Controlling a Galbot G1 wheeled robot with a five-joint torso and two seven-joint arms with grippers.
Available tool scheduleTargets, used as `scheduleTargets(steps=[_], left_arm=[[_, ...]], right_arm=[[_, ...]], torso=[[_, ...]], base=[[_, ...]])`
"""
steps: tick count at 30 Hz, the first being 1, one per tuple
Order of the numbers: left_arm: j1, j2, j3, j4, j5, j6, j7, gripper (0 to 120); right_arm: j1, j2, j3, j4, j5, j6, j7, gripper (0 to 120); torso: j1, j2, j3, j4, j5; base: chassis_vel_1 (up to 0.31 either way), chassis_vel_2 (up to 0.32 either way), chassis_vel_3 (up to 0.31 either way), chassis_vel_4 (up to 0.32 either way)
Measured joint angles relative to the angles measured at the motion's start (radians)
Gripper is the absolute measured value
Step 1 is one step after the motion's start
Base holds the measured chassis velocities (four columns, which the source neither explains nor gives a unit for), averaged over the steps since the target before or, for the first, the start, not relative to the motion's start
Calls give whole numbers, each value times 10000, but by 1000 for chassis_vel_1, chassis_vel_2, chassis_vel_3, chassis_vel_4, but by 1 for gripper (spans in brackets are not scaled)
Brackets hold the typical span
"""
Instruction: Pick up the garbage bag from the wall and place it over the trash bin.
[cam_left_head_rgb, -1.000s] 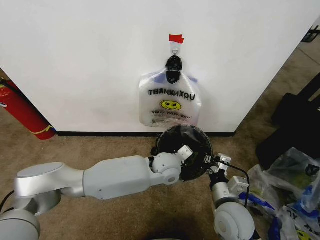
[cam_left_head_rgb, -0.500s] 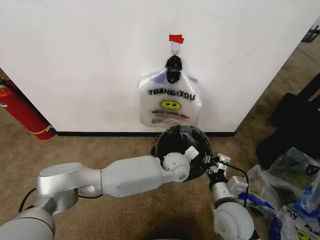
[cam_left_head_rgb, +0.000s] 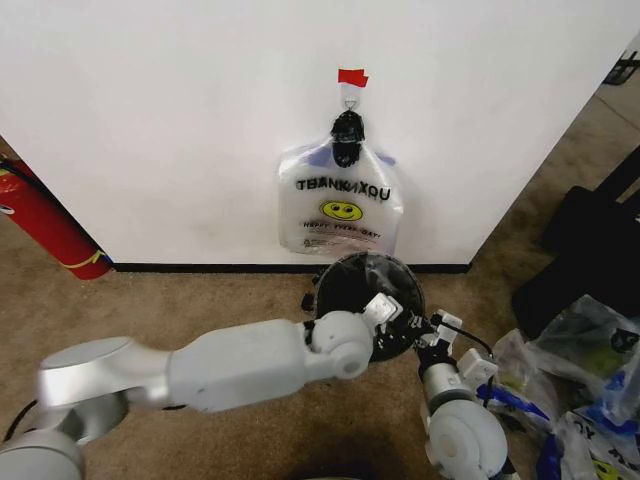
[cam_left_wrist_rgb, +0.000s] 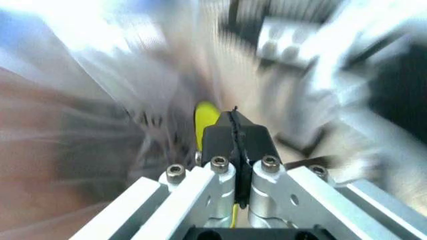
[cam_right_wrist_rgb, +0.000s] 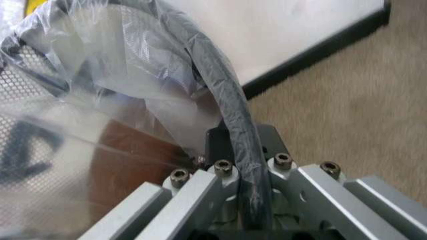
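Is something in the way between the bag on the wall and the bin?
Yes. The left gripper and its wrist reach over the bin's mouth, right under the bag. The right gripper grips the rim at the side.

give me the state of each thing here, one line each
garbage bag: hanging on the wall hook, not picked up
hook: holding the bag, red tape above it
trash bin: upright by the wall, clear plastic at its rim
left gripper: shut, at the bin
right gripper: shut on the bin rim
fire extinguisher: standing beside the wall
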Motion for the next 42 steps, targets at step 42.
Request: scheduleTargets(steps=[42], left_arm=[[13802,4,-14795,-1738,6007,-9033,3419,43]], right_arm=[[1790,-1774,-192,-1091,4481,-4119,676,0]], torso=[[0,-1,0,2,3]], base=[[0,0,0,0]])
